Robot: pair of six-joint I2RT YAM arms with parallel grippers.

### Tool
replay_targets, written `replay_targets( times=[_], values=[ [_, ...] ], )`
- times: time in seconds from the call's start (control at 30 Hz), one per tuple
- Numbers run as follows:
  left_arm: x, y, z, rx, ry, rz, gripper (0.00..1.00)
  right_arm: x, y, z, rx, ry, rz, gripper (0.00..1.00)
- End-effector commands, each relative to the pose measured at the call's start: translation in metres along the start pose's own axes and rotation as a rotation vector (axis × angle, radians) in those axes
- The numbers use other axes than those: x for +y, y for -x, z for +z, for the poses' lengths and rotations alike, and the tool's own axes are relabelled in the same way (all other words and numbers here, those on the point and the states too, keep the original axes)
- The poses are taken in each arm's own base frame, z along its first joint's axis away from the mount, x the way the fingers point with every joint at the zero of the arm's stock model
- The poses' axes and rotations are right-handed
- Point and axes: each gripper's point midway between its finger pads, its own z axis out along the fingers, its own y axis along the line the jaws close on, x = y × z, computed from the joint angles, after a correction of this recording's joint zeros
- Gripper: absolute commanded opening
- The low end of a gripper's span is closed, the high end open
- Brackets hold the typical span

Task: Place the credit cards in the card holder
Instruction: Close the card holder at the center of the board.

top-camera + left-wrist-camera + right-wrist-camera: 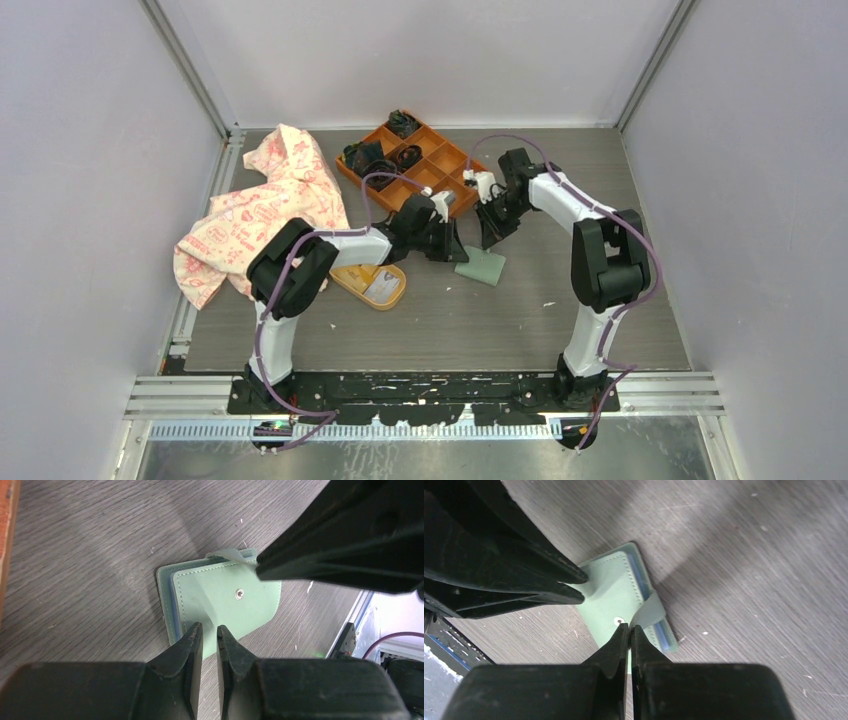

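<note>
The sage-green card holder (481,267) lies folded shut on the table, its snap stud (239,594) facing up. My right gripper (629,626) is shut on its closing tab (650,607), which stands lifted off the stud; the gripper also shows in the top view (490,238). My left gripper (209,630) hovers over the holder's near edge (220,597) with its jaws a narrow gap apart and holding nothing; it also shows in the top view (447,247). A pale card (382,289) lies in the yellow oval dish (352,281). I cannot make out the black card.
An orange nine-compartment tray (455,160) with dark items stands at the back centre, just behind both grippers. A patterned cream cloth (262,205) lies at the left. The yellow dish sits left of the holder, under the left arm.
</note>
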Motion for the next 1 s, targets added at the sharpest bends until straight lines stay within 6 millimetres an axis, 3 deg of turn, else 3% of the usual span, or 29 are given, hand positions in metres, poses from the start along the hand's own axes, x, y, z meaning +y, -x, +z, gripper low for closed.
replay_targets(
  times=[0.0, 0.17, 0.3, 0.47, 0.67, 0.8, 0.87, 0.97],
  values=[
    [0.007, -0.007, -0.001, 0.016, 0.043, -0.03, 0.18, 0.02, 0.009, -0.006, -0.047, -0.007, -0.108, 0.08],
    [0.004, -0.009, -0.003, 0.009, 0.025, -0.042, 0.17, 0.027, -0.008, 0.006, 0.012, -0.044, -0.161, 0.17],
    [0.001, -0.011, -0.003, 0.009, 0.013, -0.046, 0.17, 0.03, -0.009, 0.003, 0.009, -0.049, -0.164, 0.29],
    [-0.002, -0.012, -0.006, 0.008, 0.008, -0.052, 0.16, 0.035, 0.002, -0.011, -0.046, -0.051, -0.172, 0.41],
    [-0.005, -0.014, -0.007, 0.009, 0.002, -0.06, 0.16, 0.036, 0.011, -0.034, -0.135, -0.009, -0.184, 0.45],
    [-0.006, -0.015, -0.005, 0.015, -0.003, -0.073, 0.16, 0.05, 0.015, -0.05, -0.259, 0.066, -0.334, 0.45],
    [-0.007, -0.015, -0.005, 0.016, -0.005, -0.075, 0.16, 0.059, 0.022, -0.067, -0.385, 0.074, -0.475, 0.48],
    [-0.009, -0.014, -0.005, 0.016, -0.009, -0.075, 0.16, 0.052, 0.021, -0.07, -0.477, -0.003, -0.674, 0.86]
  ],
)
